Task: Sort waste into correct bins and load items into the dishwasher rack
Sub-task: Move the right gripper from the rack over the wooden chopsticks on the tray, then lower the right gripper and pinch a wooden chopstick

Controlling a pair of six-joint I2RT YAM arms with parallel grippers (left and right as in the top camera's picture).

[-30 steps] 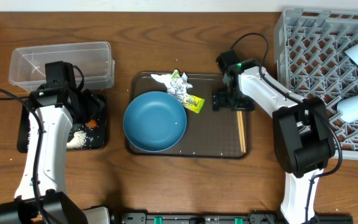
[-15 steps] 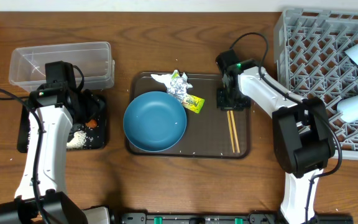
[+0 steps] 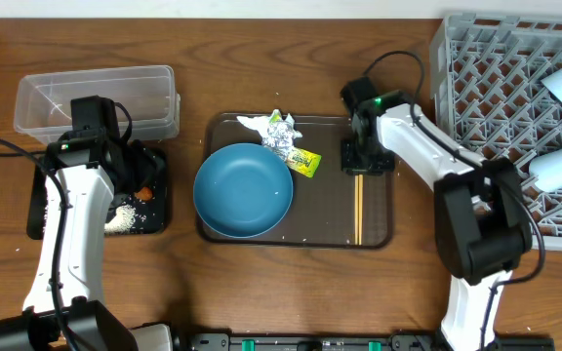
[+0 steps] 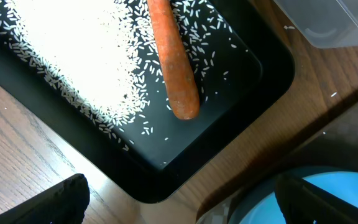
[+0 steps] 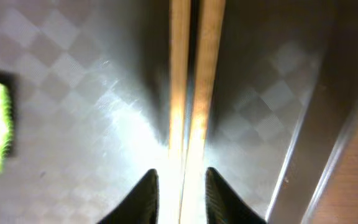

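Now, right pincer point(image 5: 182, 193) opening over chopsticks point(image 5: 210, 74) beside brown tray point(image 3: 330, 214) rim, left pincer point(image 4: 185, 202) wide over black tray point(image 4: 229, 124) corner.

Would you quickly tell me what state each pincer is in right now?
Left pincer: open, holding nothing.
Right pincer: opening, holding nothing.

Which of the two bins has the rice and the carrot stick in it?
The shallow black tray; the clear tub beside it shows neither.
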